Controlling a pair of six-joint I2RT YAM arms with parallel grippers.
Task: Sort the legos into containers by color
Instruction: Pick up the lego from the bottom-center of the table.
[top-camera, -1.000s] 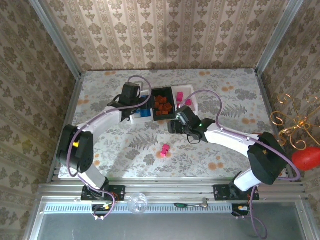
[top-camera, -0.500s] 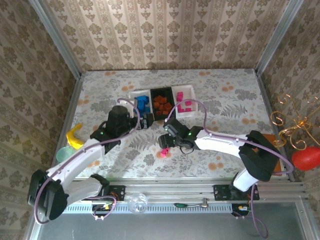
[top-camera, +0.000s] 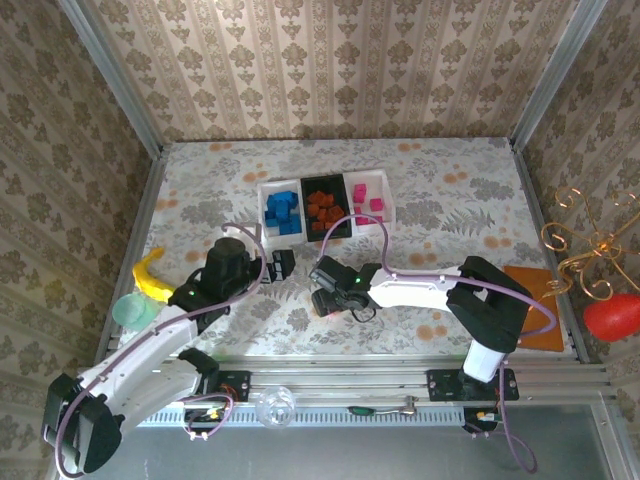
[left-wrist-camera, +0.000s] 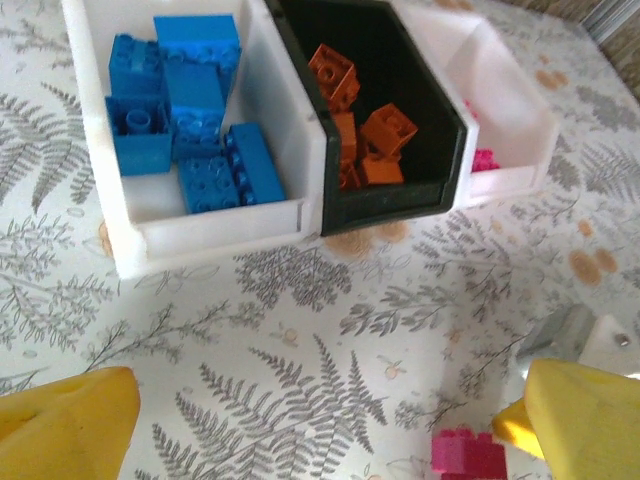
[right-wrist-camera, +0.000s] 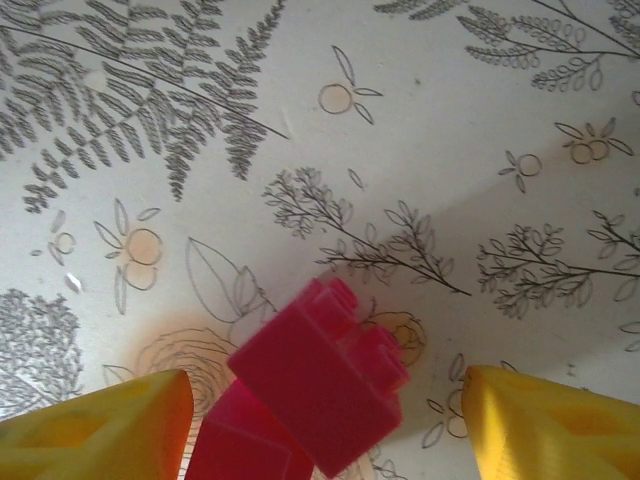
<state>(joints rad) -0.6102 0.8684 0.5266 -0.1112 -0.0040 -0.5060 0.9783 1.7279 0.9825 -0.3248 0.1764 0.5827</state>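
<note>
The containers are three joined trays: a white tray (top-camera: 263, 190) of blue legos (left-wrist-camera: 180, 130), a black tray (left-wrist-camera: 440, 110) of orange legos (left-wrist-camera: 365, 135), and a white tray (left-wrist-camera: 520, 140) of pink legos (top-camera: 368, 197). Two loose pink legos (right-wrist-camera: 320, 385) lie stacked askew on the table. My right gripper (right-wrist-camera: 325, 430) is open and straddles them, with a gap at each yellow finger (right-wrist-camera: 550, 430). In the top view the right gripper (top-camera: 322, 300) sits low in front of the trays. My left gripper (top-camera: 282, 265) is open and empty, just left of it. The same pink legos (left-wrist-camera: 468, 455) lie near its right finger (left-wrist-camera: 585, 420).
A yellow banana toy (top-camera: 150, 275) and a pale green cup (top-camera: 128, 310) sit at the table's left edge. An orange-brown pad (top-camera: 530, 300) lies at the right, beside the right arm. Metal rails border the table.
The left arm pulled back from the blue tray toward the near left and its gripper opened wide. The right gripper moved left and down over the loose pink legos.
</note>
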